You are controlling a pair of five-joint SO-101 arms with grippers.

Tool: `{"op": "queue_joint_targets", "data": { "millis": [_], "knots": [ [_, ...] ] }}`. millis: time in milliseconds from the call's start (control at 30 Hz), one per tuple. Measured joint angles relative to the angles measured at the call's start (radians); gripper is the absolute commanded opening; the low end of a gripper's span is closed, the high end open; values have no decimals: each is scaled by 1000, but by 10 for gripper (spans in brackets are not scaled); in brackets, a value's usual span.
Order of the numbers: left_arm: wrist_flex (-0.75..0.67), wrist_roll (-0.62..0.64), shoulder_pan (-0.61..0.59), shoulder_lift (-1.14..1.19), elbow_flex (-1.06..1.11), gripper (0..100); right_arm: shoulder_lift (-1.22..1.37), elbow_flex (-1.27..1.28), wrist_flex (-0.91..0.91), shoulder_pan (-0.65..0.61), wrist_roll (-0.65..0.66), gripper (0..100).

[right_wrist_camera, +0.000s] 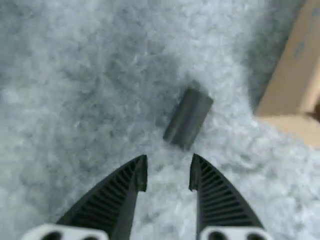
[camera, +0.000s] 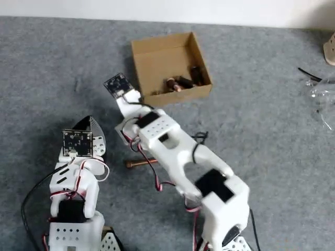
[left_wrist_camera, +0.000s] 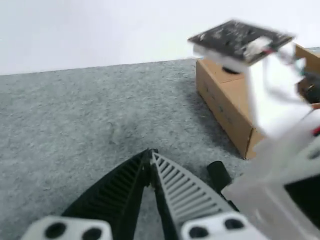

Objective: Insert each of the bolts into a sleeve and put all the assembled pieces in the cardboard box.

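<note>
Several assembled pieces (camera: 181, 82) already lie in the box (camera: 184, 94). One sleeve (right_wrist_camera: 188, 118) lies just ahead of the right tool (right_wrist_camera: 167, 172), which is spread apart. A loose bolt (camera: 137, 163) lies behind it. The left tool (left_wrist_camera: 151, 159) is closed and empty.

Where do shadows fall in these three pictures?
Left wrist view: the cardboard box darkens the carpet along its near wall. Right wrist view: a soft shadow lies around the sleeve. High view: the carpet is darker beside the left arm.
</note>
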Motion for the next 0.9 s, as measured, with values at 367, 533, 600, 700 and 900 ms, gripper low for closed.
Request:
{"op": "queue_joint_targets", "data": {
  "millis": [367, 533, 600, 700, 900],
  "knots": [
    [0, 9, -8, 0, 0, 13, 196, -249, 101, 0, 0, 124],
    [-11, 9, -8, 0, 0, 14, 203, -318, 132, 0, 0, 124],
    [-34, 9, -8, 0, 0, 14, 203, -333, 132, 0, 0, 124],
    [-54, 9, -8, 0, 0, 14, 203, -339, 132, 0, 0, 124],
    [-55, 9, -8, 0, 0, 14, 203, -339, 132, 0, 0, 124]
  ]
}}
